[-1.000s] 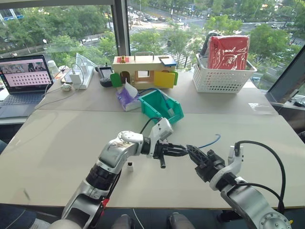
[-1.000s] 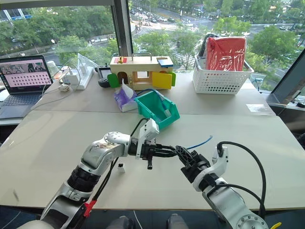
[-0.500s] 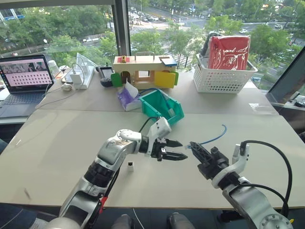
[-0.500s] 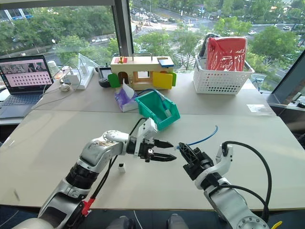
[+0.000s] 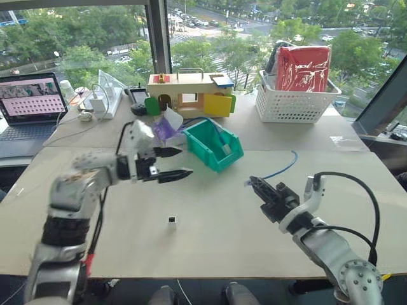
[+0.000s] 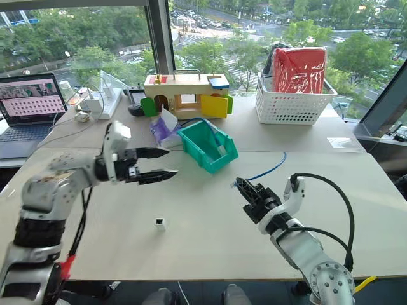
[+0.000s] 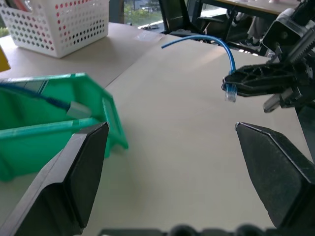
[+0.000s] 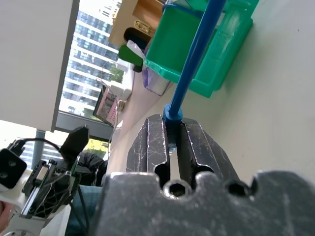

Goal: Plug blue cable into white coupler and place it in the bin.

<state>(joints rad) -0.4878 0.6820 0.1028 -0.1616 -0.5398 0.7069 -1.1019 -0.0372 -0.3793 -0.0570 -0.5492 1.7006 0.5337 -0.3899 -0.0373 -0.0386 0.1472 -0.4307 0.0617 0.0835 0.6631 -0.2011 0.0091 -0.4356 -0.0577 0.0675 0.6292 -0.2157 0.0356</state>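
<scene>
Blue cable (image 5: 280, 166): plug end pinched between the shut fingers of the right claw (image 5: 256, 185), above the desk (image 5: 210, 222); the cord arches up and away toward the far right, free end in the air. In the left wrist view the clear plug (image 7: 230, 93) hangs just below the fingertips.

White coupler (image 5: 172, 220): standing alone on the desk, near the front edge, well apart from both claws, lower than the left claw and between the two arms.

Bin (image 5: 213, 145): teal-green, on the desk just beyond the left claw's fingertips, with a blue cord and a pale block lying inside it.

Left claw (image 5: 173, 162): fingers spread wide, empty, pointing toward the right claw across an open gap.

Change from a second ago: the left claw was then closed at the right claw's tips, on the cable end; it has since opened and swung away to the left and up. The right claw keeps the cable. The coupler lies as before.

Hard to make out: the coupler's socket side; what the pale block in the bin is.
</scene>
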